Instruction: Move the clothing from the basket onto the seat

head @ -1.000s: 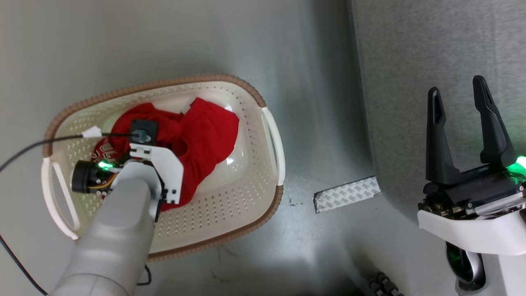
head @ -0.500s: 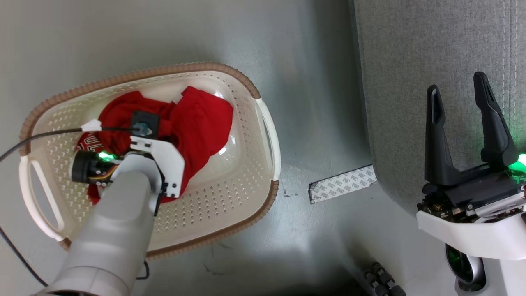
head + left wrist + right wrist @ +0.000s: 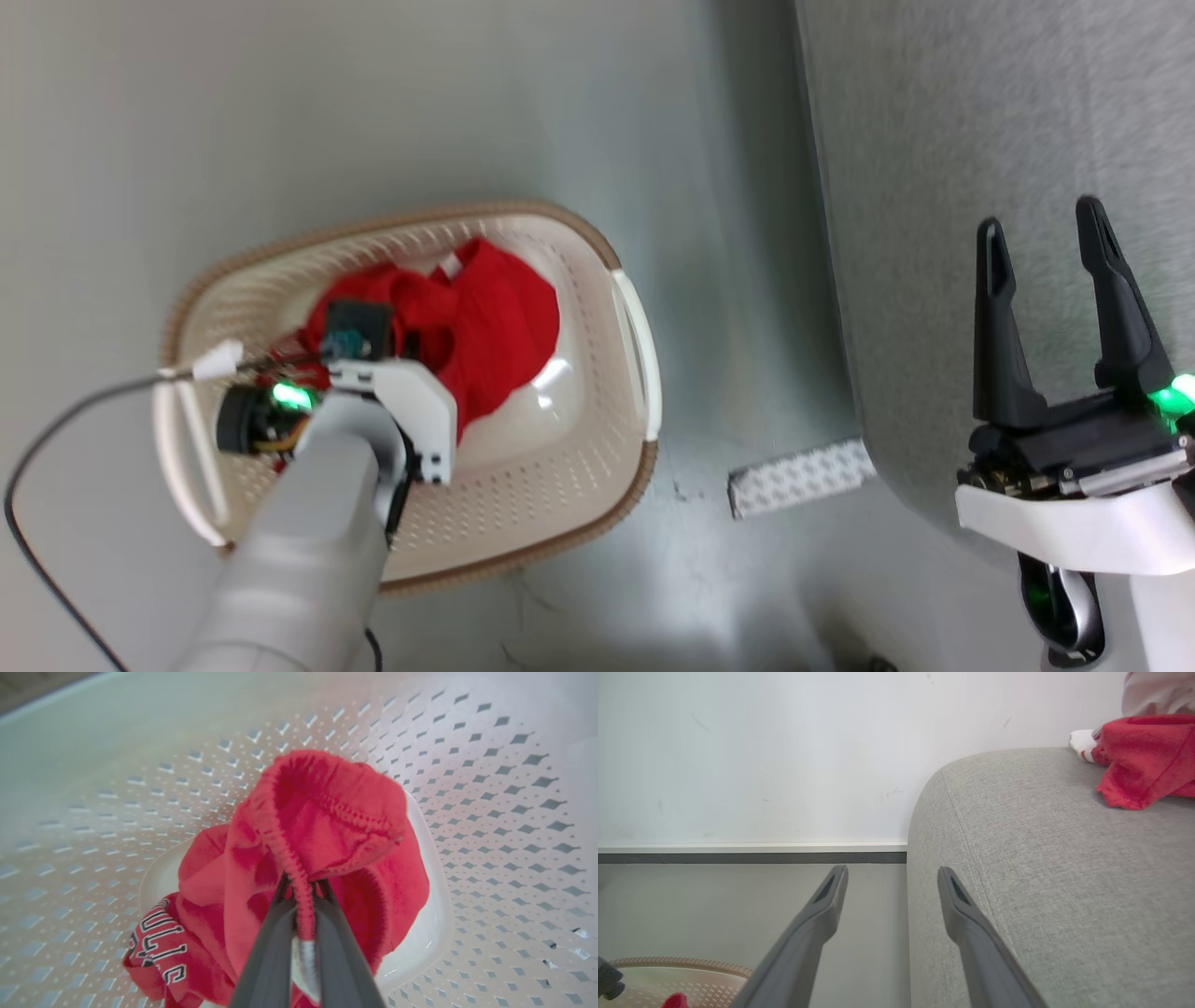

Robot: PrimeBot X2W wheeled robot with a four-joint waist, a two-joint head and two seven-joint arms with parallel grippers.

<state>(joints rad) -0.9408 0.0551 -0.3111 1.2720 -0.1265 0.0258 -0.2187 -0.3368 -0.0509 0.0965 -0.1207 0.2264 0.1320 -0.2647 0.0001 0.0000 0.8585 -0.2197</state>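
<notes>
Clothing (image 3: 495, 327), red and bunched, lies in the bottom of the basket (image 3: 560, 532), which stands on the floor (image 3: 467, 93) to the left of the seat (image 3: 934, 140). The left gripper (image 3: 301, 891) reaches down into the basket, its fingers pinched together on a stitched hem of the red cloth. Black-and-white lettering (image 3: 161, 947) shows on a fold beside them. The right gripper (image 3: 1046, 233) hangs over the seat's edge with its fingers spread wide. A red garment (image 3: 1143, 760) lies on the seat, well apart from that gripper. A strip of tape (image 3: 798, 478) lies on the floor between basket and seat.
</notes>
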